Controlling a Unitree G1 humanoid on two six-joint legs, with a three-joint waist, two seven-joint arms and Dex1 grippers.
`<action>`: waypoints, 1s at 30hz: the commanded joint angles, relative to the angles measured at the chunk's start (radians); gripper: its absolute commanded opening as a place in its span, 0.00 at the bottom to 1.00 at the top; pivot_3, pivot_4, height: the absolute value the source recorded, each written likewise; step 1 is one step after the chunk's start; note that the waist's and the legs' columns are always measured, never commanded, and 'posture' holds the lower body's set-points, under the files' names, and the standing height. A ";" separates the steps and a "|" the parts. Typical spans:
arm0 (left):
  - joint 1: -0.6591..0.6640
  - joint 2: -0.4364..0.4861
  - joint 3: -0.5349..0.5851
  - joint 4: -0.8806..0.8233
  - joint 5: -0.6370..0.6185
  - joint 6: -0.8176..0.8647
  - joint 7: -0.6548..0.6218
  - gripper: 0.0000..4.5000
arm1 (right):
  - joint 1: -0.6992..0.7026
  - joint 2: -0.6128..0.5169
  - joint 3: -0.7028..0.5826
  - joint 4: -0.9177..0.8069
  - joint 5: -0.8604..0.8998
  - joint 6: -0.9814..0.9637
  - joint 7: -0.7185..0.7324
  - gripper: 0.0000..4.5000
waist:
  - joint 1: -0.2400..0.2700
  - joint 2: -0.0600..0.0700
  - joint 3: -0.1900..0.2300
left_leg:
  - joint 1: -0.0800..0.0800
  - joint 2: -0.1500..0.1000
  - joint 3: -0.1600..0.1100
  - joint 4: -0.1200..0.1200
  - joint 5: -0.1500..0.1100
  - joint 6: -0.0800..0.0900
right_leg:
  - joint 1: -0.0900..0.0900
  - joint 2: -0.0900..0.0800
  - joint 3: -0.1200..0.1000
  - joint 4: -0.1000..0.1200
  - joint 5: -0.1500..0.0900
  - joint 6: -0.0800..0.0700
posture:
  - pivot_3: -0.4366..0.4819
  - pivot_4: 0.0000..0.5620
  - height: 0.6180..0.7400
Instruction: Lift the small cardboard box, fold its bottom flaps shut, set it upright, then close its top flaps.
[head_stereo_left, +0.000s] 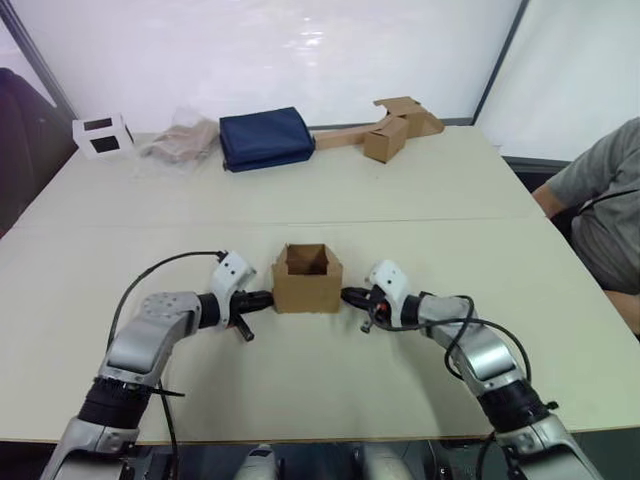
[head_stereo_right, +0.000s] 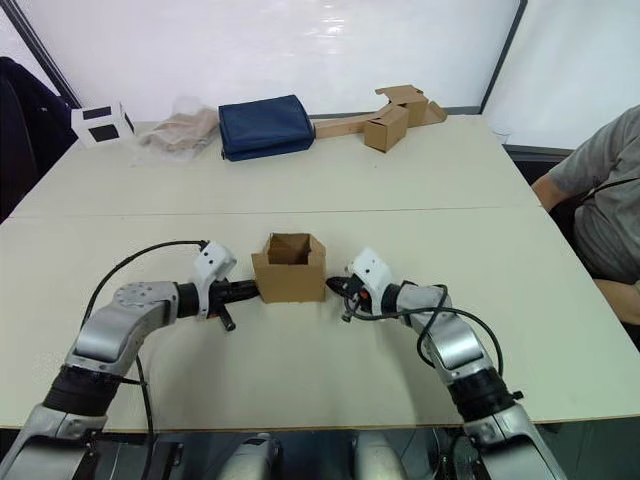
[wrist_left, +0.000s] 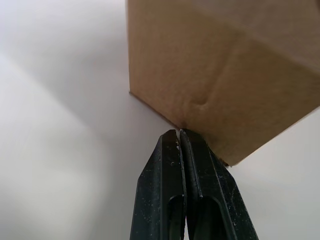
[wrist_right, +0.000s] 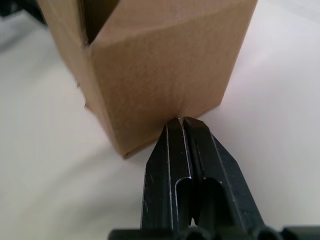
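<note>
Here the left tool (head_stereo_left: 262, 298), fingers pressed together, reaches in low and level, its tip against the left wall of the small cardboard box (head_stereo_left: 307, 279). The box stands upright on the pale counter (head_stereo_left: 330, 385), top open, its top flaps (head_stereo_left: 305, 249) standing up. Right of the box, the right tool (head_stereo_left: 352, 295) mirrors that pose, also closed, tip touching the right wall.

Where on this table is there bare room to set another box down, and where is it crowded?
Free: the wide band of table between the small cardboard box and the back row. Crowded: the far edge, with the white box, the navy bag and the strip-joined box; also beside the small box, flanked by the left gripper and right gripper.
</note>
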 joint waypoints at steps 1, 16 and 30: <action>0.015 -0.005 -0.010 -0.068 -0.038 0.013 -0.017 0.02 | 0.027 -0.011 -0.016 -0.099 0.035 0.036 0.017 0.00 | 0.000 0.000 0.000 | 0.000 0.000 0.000 0.000 0.000 0.000 | 0.000 0.000 0.000 0.000 0.000 0.000 | 0.48 0.27 1.00; -0.170 0.166 0.135 0.028 -0.168 0.012 -0.223 0.02 | -0.034 -0.173 -0.145 -0.198 0.073 0.117 0.063 0.00 | 0.001 0.000 0.000 | 0.000 0.000 0.000 0.000 0.000 0.000 | 0.000 0.000 -0.001 0.000 0.000 0.000 | 0.48 0.27 1.00; -0.286 0.129 0.024 0.027 -0.176 -0.003 -0.277 0.02 | -0.170 -0.105 -0.137 -0.191 0.222 0.202 0.125 0.00 | -0.001 0.000 0.000 | 0.000 0.000 0.000 0.000 0.000 0.000 | 0.001 0.000 -0.001 -0.001 0.000 0.000 | 0.48 0.27 1.00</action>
